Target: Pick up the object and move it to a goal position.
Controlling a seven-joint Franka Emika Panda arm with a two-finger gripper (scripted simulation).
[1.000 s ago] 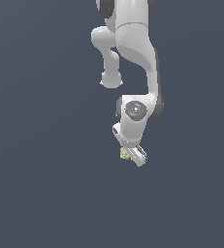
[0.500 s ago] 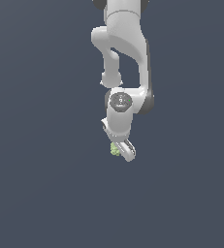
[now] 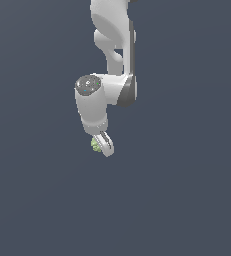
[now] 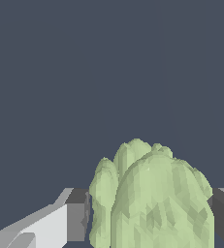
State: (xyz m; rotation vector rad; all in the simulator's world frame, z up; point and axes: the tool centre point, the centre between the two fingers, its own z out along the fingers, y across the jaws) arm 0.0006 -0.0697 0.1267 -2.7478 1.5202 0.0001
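- The white Panda arm (image 3: 112,60) reaches down from the top of the exterior view, its wrist bent toward that view's left.
- The gripper (image 3: 101,145) hangs at the arm's lower end, its dark finger pads (image 4: 77,213) pinching the blob from both sides.
- The pale green lumpy blob (image 4: 152,198) sits between the fingers, at the gripper's tip.

A plain, featureless dark slate-grey backdrop (image 3: 187,200) on all sides, without edges or markings.
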